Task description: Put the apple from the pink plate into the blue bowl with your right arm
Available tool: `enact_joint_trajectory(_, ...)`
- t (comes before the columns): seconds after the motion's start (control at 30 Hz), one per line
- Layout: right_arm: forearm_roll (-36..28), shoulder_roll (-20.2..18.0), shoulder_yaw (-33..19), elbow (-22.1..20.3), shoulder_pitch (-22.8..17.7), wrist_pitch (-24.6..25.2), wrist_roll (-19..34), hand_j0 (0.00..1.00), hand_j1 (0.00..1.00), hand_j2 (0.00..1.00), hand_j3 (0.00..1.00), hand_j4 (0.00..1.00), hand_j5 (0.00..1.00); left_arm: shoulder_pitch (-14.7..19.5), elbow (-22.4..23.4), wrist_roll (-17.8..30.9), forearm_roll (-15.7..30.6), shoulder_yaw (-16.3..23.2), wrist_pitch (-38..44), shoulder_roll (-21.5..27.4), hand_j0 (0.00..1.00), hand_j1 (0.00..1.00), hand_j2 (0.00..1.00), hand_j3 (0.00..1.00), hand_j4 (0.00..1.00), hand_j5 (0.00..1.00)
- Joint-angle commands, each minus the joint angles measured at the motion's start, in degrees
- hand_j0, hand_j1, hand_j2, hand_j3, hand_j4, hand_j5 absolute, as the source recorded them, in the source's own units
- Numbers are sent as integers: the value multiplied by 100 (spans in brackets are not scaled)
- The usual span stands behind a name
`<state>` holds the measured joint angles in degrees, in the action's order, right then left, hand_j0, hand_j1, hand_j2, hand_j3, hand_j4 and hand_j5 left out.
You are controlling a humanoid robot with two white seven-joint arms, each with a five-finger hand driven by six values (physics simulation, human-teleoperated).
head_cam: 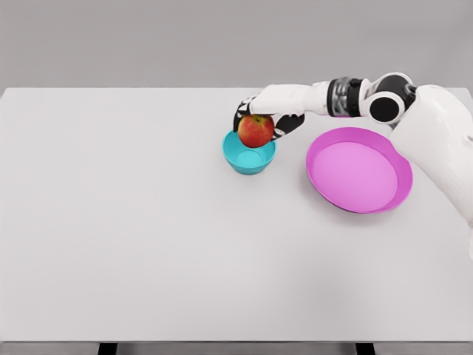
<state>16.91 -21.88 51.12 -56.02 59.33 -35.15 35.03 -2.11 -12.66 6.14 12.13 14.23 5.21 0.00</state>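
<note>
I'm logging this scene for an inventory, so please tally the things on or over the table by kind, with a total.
Apple: 1, held in the right hand over the bowl
Bowl: 1, blue
Plate: 1, pink, nothing on it
Total: 3

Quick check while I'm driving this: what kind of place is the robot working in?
Most likely a bare simulated test bench, not a real kitchen. A plain white table stands before a featureless grey wall, holding only a blue bowl and an empty pink plate. The right hand holds an apple over the bowl.
</note>
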Motion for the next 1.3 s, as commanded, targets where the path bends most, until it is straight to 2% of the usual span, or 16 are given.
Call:
enact_joint_trajectory(0.0,-21,26,-5,65,0,15,-3,64,64,64,64,64,64,0,0,1,0,1,-2,0,100,100,100,100,100,100)
enact_joint_trajectory(0.03,-21,26,-5,65,0,15,-3,89,89,89,89,89,89,0,0,1,0,1,-2,0,100,100,100,100,100,100)
enact_joint_trajectory(0.07,-30,26,-5,65,0,15,-3,100,100,100,100,100,100,0,0,1,0,1,6,0,100,100,100,100,100,100)
enact_joint_trajectory(0.4,-21,17,-5,56,9,15,-3,100,100,100,100,100,100,0,0,1,0,1,-2,0,100,100,100,100,100,100)
enact_joint_trajectory(0.5,-39,-88,-84,-5,61,15,-3,100,100,100,100,100,100,0,0,1,0,1,-2,0,100,100,100,100,100,100)
enact_joint_trajectory(0.53,-56,-263,-286,-5,79,15,-3,100,100,100,100,100,100,0,0,1,0,1,-2,0,100,100,100,100,100,100)
enact_joint_trajectory(0.57,-65,-545,-813,-5,44,15,-3,100,100,100,100,100,100,0,0,1,9,1,-2,0,100,100,100,100,100,100)
enact_joint_trajectory(0.63,-74,-765,-1498,39,-35,15,-3,100,100,100,100,100,100,0,0,1,0,1,-2,0,100,100,100,100,100,100)
enact_joint_trajectory(0.77,-100,-1221,-2342,-5,-448,15,-3,100,100,100,100,100,100,0,0,1,9,1,-2,0,100,100,100,100,100,100)
enact_joint_trajectory(0.83,-109,-1240,-2931,-110,-808,15,-3,100,100,100,100,100,100,0,0,1,9,1,-2,0,100,100,100,100,100,100)
enact_joint_trajectory(0.9,-109,-1213,-3837,-655,-1537,15,-3,100,100,100,100,100,100,0,0,1,9,1,-2,0,100,100,100,100,100,100)
enact_joint_trajectory(0.97,-109,-1327,-4048,-1191,-1925,15,-3,100,100,100,100,100,100,0,0,1,0,1,-2,0,100,100,100,100,100,100)
enact_joint_trajectory(1.0,-109,-1380,-4136,-1306,-2065,15,-3,100,100,100,100,100,100,0,0,1,9,1,-2,0,100,100,100,100,100,100)
enact_joint_trajectory(1.27,-100,-1363,-4189,-1350,-2338,15,-3,100,100,100,100,100,100,0,0,1,0,1,-2,0,100,100,100,100,100,100)
